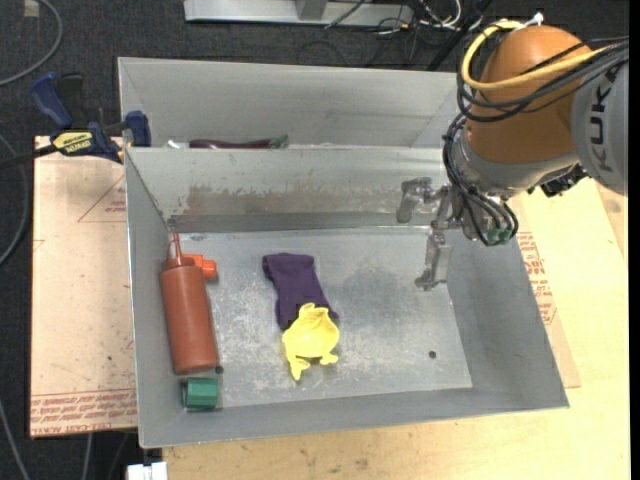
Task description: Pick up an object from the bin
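Claw (428, 258) over bare floor of the grey bin (300, 183)
Purple cloth (291, 283) well to its left (its opening: cannot tell)

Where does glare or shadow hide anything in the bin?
Camera view: nowhere that matters; the bin's back wall carries a dull streaked sheen, a faint shadow lies on the floor under the gripper, and the brown bottle, purple cloth and yellow plastic piece are evenly lit.

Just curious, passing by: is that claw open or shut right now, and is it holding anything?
Gripper: open, holding nothing, over a bare part of the bin.
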`<state>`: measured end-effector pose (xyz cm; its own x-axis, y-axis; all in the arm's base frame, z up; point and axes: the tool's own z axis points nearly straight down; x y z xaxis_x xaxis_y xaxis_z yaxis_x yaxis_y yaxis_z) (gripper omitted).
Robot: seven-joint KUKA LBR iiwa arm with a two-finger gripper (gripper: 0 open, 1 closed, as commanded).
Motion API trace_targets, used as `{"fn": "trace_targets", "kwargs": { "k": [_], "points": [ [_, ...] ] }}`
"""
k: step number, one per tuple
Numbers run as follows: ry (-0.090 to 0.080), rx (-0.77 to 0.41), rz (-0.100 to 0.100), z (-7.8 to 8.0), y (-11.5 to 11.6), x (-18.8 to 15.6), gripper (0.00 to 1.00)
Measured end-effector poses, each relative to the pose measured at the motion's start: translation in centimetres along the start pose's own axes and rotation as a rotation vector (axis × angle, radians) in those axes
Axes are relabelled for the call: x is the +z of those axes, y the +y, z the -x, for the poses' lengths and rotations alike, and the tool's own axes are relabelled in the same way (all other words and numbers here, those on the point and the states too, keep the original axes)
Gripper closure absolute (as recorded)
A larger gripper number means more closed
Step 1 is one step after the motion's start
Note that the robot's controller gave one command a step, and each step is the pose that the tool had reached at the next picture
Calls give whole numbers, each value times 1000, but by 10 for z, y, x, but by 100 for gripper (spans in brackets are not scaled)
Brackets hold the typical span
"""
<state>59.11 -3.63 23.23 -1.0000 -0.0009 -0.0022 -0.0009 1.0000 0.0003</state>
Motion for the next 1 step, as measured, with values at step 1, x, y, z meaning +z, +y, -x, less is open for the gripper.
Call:
{"fn": "trace_targets", "kwargs": {
  "k": [1],
  "points": [
    [-4, 20, -3, 17, 31, 6, 0]
  ]
}}
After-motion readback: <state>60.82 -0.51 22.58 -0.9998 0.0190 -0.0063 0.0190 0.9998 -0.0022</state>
